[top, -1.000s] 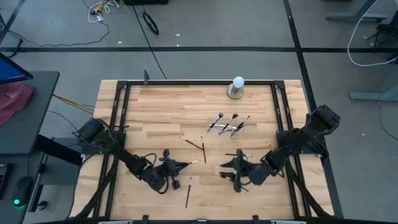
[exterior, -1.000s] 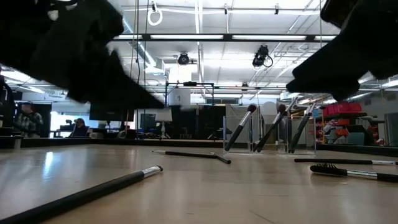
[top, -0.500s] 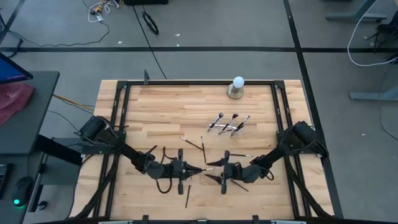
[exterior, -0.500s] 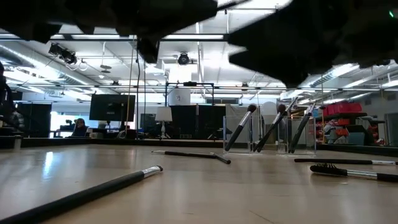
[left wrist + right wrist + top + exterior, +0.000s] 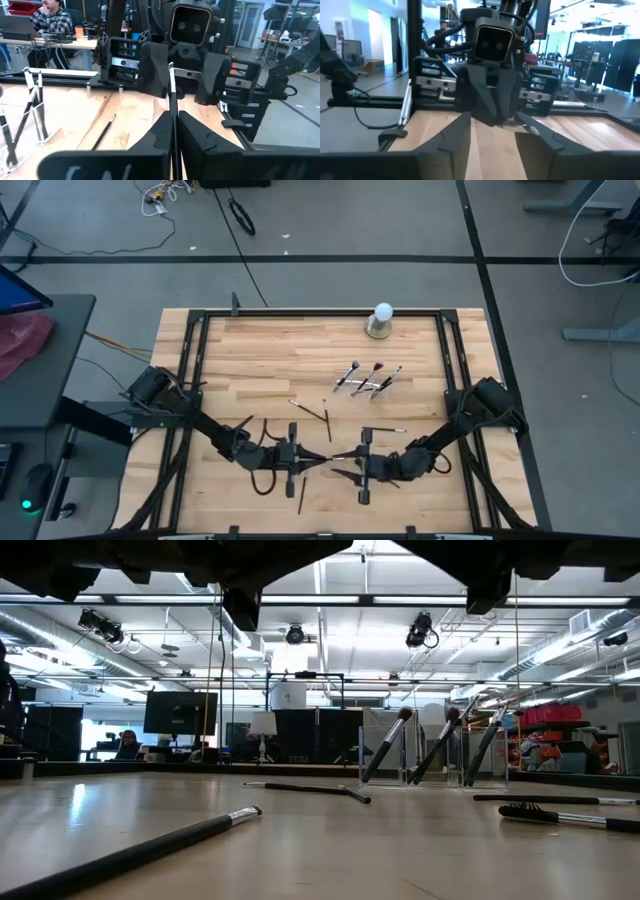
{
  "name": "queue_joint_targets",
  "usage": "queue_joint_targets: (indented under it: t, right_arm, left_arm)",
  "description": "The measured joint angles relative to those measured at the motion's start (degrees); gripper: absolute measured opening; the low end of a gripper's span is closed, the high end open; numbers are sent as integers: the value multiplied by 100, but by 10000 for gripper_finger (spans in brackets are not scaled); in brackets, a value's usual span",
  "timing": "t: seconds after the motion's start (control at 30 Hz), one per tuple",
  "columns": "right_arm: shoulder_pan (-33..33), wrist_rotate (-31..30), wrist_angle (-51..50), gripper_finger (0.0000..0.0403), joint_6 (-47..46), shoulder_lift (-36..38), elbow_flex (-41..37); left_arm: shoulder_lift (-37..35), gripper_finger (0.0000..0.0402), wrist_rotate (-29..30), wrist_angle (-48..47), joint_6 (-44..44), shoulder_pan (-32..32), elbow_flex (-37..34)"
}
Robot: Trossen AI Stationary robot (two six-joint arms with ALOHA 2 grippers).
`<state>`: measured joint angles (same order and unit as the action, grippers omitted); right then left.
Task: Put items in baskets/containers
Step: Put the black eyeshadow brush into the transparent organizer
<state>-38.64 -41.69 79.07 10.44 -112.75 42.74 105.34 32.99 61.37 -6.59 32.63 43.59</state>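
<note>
— What did the bench (image 5: pixel 260 350) look like from where you stood?

— Both arms were stretched out well above its near half, hands facing each other tip to tip. The left hand (image 5: pixel 318 459) was pinched shut on a thin dark brush (image 5: pixel 172 100), which stuck out toward the other arm.

— And the right hand (image 5: pixel 338 460)?

— Its fingers (image 5: pixel 455 132) stood apart, right at the tip of that brush. Whether they touched it I couldn't quite make out; the two hands crowded the spot.

— Where was the clear holder (image 5: pixel 366 381)?

— Farther back, right of centre, with three brushes (image 5: pixel 440 745) leaning in it, heads up. Behind it, by the far edge, sat a white ball on a grey base (image 5: pixel 381 321).

— Any loose brushes?

— Several. Two crossed ones (image 5: pixel 312 411) lay left of the holder, a dark one (image 5: pixel 302 490) near the front edge below the left hand, and another (image 5: pixel 392 430) just behind the right hand.
</note>
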Motion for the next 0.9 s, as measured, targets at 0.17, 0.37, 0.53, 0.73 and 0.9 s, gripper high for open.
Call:
queue_joint_targets:
  t: [0.17,0.37,0.53,0.73,0.9]
  right_arm:
    - [-7,-13,7,110,15,0,0]
    - [-11,-14,15,31,8,0,0]
    - [-68,-390,-258,15,-185,177,0]
    - [-165,-1366,-3887,7,-1423,1919,-2]
    - [282,-1176,-7766,6,-3623,3877,65]
  left_arm:
    - [0,23,0,2,-2,-14,0]
    - [0,30,-22,2,-20,-12,2]
    - [0,45,20,-23,0,-28,11]
    - [-2,129,130,-603,-202,-104,11]
    - [0,199,162,-1164,-679,-136,2]
